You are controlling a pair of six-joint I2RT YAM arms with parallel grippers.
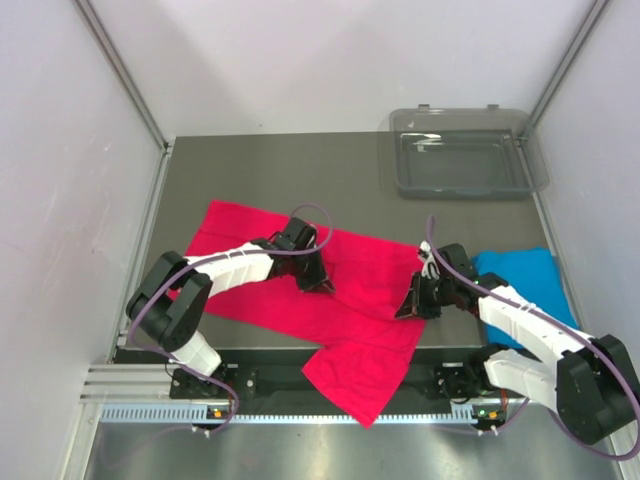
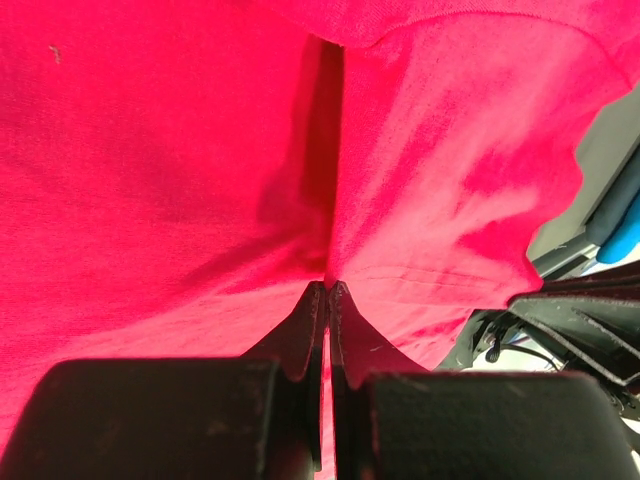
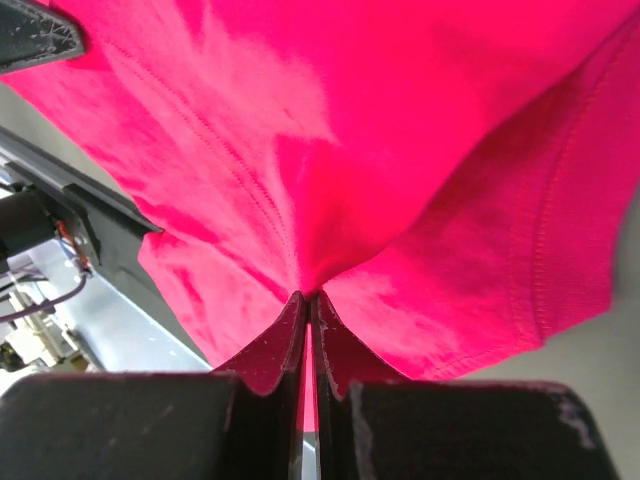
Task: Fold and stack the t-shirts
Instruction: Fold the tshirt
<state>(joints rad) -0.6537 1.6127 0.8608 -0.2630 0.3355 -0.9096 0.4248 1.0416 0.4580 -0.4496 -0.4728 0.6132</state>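
Crimson-pink shirt (image 1: 300, 290) pinched at two spots, nearer the arms than the grey tray (image 1: 400, 160).

Left gripper (image 1: 320, 284) and right gripper (image 1: 411, 307) each have their fingers pressed together on a small ridge of this cloth. It lies spread on the table (image 1: 260, 170), left of and nearer than the tray, one end drooping over the near edge. The blue shirt (image 1: 525, 275) sits folded directly nearer than the tray. The thin pinches may slip, or the hanging end's weight may drag the shirt off and skew the fold. Count: two shirts, two grippers, one tray.
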